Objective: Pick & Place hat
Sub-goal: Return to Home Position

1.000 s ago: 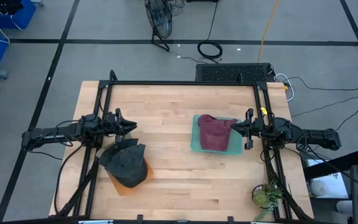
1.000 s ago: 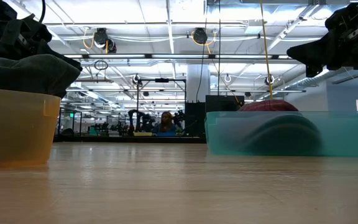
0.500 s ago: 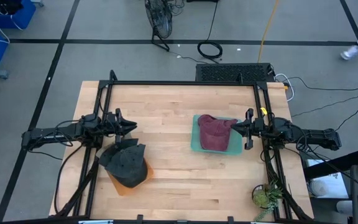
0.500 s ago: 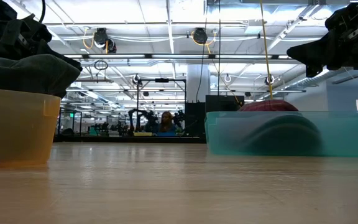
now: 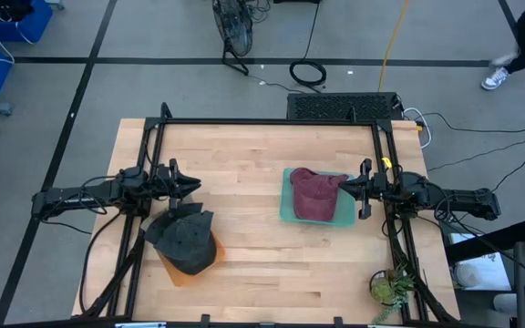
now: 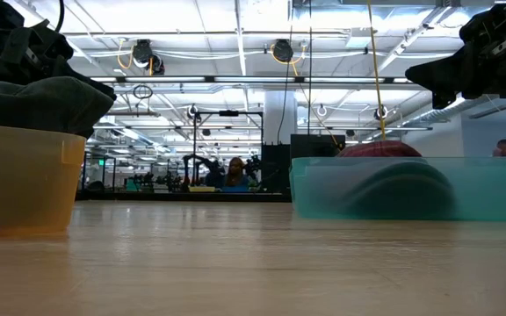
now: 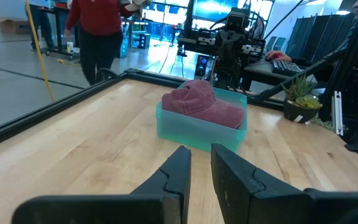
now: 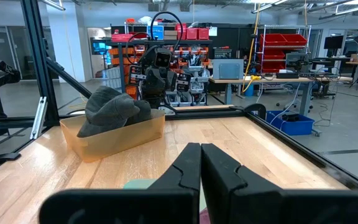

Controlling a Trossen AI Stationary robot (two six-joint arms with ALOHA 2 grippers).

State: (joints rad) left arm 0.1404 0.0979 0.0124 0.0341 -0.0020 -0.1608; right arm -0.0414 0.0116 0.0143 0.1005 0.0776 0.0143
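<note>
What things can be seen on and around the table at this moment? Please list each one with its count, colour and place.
table: one, light wood, under both arms
blue bin: one, blue-green, right half of the table
red cap: one, dark red, inside the blue bin
orange bin: one, orange, near left part of the table
black cap: one, black, in the orange bin, rising above its rim
plant: one, green, near right corner
cable coil: one, black, floor past the far edge
person: one, red top, on the floor beyond the table
left hand: one, dark, beside the orange bin, slightly open, empty
right hand: one, dark, beside the blue bin, shut, empty
</note>
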